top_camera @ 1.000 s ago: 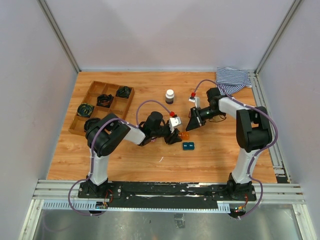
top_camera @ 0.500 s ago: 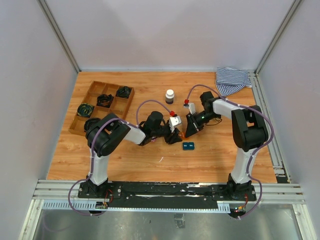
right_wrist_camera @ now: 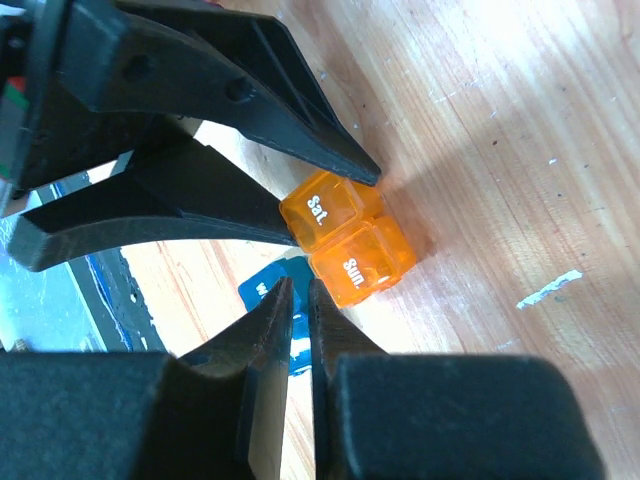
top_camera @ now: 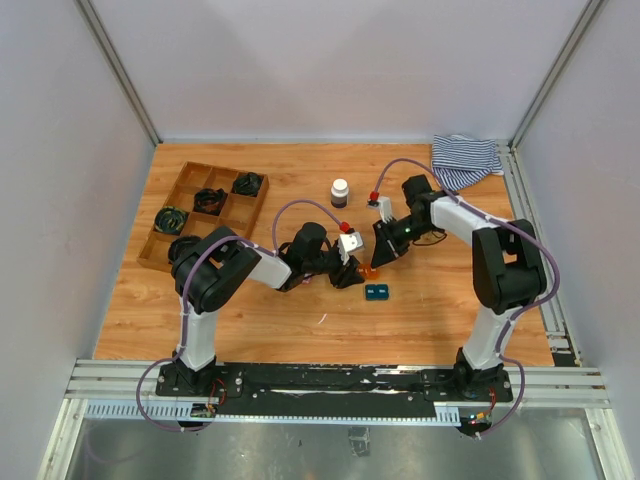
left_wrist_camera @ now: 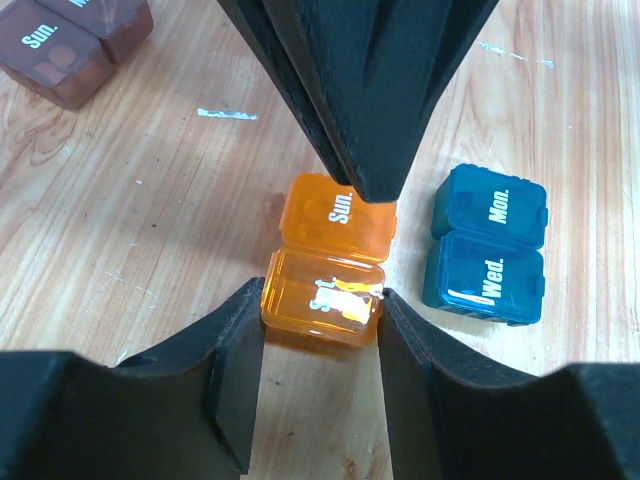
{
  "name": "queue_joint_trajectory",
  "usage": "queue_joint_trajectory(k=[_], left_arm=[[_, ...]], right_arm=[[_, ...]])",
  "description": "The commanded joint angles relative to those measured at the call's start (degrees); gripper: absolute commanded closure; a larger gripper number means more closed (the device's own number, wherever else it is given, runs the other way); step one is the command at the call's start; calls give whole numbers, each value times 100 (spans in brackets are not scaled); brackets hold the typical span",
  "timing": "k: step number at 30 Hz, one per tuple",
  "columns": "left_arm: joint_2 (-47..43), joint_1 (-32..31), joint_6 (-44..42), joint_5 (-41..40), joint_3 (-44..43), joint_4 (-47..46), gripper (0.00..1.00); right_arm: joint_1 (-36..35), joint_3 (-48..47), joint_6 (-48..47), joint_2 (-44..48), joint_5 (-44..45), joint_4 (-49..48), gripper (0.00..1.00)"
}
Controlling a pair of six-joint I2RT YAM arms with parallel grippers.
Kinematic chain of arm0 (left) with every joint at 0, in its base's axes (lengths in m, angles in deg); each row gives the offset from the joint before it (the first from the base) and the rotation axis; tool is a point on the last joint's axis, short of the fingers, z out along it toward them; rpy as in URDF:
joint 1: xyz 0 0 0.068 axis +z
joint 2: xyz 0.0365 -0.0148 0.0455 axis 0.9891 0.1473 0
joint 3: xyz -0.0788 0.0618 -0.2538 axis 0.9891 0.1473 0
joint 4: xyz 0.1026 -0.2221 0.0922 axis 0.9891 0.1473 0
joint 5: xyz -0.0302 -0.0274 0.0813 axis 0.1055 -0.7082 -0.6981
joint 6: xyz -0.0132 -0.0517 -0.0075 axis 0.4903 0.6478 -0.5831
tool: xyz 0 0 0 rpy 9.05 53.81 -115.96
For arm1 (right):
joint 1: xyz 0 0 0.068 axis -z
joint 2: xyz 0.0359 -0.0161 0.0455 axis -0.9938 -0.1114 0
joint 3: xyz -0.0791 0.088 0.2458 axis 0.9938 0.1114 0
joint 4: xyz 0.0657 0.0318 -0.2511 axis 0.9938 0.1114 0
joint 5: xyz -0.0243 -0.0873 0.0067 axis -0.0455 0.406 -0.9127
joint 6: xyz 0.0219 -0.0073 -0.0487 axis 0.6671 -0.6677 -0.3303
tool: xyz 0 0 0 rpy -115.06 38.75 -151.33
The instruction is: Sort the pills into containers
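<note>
A small orange pill case (left_wrist_camera: 330,260), two lidded halves marked "Sun." and "Sat.", lies on the wood table. My left gripper (left_wrist_camera: 320,296) is shut on its "Sat." half, with one jaw pressed against each side. My right gripper (right_wrist_camera: 300,290) is shut and empty, its tips right at the "Sun." half (right_wrist_camera: 365,262). In the top view the orange case (top_camera: 369,271) shows between the two grippers. A teal-blue case (left_wrist_camera: 488,245) marked "Mon." and "Wed." lies beside it. A brown case (left_wrist_camera: 75,45) lies farther off. The pink case is partly in view beside my left gripper.
A white-capped brown bottle (top_camera: 340,192) stands behind the grippers. A wooden compartment tray (top_camera: 181,196) with black coils is at the back left. A striped cloth (top_camera: 466,158) lies in the back right corner.
My right gripper has swung left and forward from beside the orange case to right at it, then eased back slightly so the case shows again. The left gripper has held still.
</note>
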Motion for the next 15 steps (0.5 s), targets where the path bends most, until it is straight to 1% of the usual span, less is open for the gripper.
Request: queue_joint_trajectory(k=[1,5,7,10,12,14,15], left_arm=[[156,-63,49,-45,-32,290,77],[145,-63,41,-41,-35,290,77],[151,-63,39,-41,-39,290,77],[144,-63,51,-58,-44,290,77],[134,-63,40,-58,-31,290,77],[151,-63,28,-82,-16,290,77],[163,-63,17,-87,-9,290,77]], right_arm=[[-70,19,-89,223,17,-27,88],[-87,55,-79,344,-29,-83,90],[-120,128,-4,339,104,-171,92],[-261,106,66,-120,745,-110,99],[-270,-64,73,-594,1232,97,99],[-269,-104,82,-932,1505,155,99],[-261,-104,86,-950,1569,155,99]])
